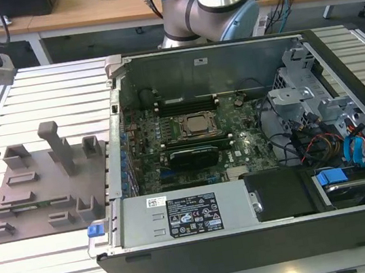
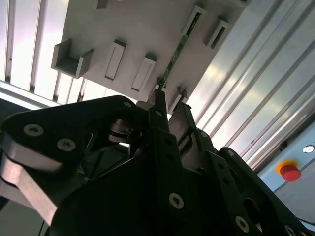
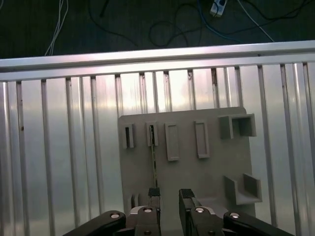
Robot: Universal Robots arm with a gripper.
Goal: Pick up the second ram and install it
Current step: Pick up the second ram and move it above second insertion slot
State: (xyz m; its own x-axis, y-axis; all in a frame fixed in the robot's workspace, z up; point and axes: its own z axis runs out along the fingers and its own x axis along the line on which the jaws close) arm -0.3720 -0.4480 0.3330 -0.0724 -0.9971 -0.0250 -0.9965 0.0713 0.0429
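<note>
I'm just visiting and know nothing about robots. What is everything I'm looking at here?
table: one, silver, slatted, under everything.
computer case: one, dark outside, lying open, towards the exterior view's right.
motherboard: one, green, inside the computer case.
tray: one, grey, with slots and blocks, on the table at the exterior view's left of the case.
second ram: one, dark green, standing on edge in the tray's slots.
button: one, red on yellow, beyond the table in the second wrist view.
robot arm: one, grey and blue, at the case's far side.
hand: one, black, open, above the tray by the ram's near end.
</note>
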